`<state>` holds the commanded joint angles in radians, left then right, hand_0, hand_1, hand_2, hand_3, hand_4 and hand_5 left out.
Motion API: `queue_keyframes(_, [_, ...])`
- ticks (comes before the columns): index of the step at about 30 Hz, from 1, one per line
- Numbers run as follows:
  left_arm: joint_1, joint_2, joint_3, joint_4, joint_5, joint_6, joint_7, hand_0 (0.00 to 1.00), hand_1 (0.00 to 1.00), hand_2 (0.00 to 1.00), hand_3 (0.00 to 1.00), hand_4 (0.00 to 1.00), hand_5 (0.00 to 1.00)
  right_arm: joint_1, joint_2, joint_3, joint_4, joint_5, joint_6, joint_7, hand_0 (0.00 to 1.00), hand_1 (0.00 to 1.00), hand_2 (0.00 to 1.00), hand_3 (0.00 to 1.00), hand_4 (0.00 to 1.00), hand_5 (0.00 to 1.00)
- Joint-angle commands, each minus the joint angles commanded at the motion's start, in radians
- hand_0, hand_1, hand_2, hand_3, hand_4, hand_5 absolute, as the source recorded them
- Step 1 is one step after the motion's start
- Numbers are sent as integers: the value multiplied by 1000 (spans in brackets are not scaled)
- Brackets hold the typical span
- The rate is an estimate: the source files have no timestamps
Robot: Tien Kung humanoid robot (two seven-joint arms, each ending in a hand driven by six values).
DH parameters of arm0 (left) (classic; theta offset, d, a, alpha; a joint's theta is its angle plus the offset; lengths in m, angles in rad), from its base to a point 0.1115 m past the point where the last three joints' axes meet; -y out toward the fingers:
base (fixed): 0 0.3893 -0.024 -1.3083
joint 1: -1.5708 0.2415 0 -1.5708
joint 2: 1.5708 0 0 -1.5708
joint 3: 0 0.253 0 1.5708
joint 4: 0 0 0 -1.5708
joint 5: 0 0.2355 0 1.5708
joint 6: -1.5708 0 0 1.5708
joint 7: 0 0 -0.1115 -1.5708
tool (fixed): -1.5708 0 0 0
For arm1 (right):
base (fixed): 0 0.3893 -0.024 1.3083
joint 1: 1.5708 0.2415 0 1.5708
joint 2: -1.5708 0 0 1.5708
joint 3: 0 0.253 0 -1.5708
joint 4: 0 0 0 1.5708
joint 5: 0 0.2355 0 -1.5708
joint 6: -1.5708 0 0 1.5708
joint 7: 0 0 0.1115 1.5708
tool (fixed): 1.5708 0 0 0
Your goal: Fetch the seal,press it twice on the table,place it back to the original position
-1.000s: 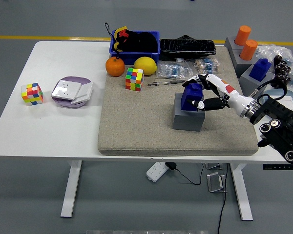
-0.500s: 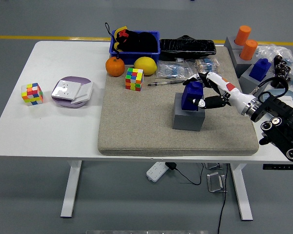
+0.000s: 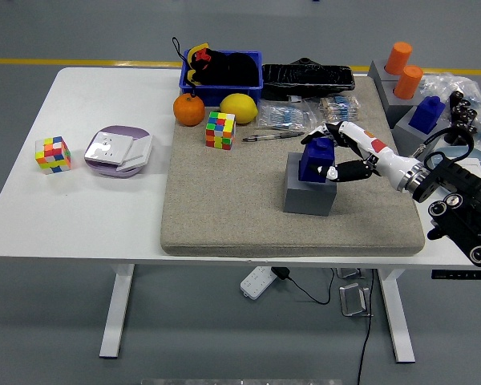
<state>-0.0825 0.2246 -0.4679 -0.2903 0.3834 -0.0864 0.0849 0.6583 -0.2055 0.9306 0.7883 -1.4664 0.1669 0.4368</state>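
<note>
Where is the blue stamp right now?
In the head view, the blue plastic seal sits on the grey block on the mat's right side, gripped by the right robot hand, just below the pen.

- right hand [image 3: 335, 154]: fingers cover the right side of the dark blue block-shaped seal [image 3: 314, 160]; contact not resolvable
- seal base sunk in the grey square holder [image 3: 308, 196], underside hidden
- black right arm [image 3: 457, 210] cut off by right edge
- clear crinkled plastic bag [image 3: 457, 84] at far right, cropped
- black items in the blue plastic bin [image 3: 222, 70]: unidentifiable
- left arm out of frame
</note>
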Motion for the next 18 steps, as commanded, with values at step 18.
queue_keyframes(18, [-2, 0, 1, 0, 1, 0, 0, 816, 823, 799, 856, 830, 423, 4, 12, -4, -20, 9, -1, 7, 595, 587, 590, 682, 764, 2])
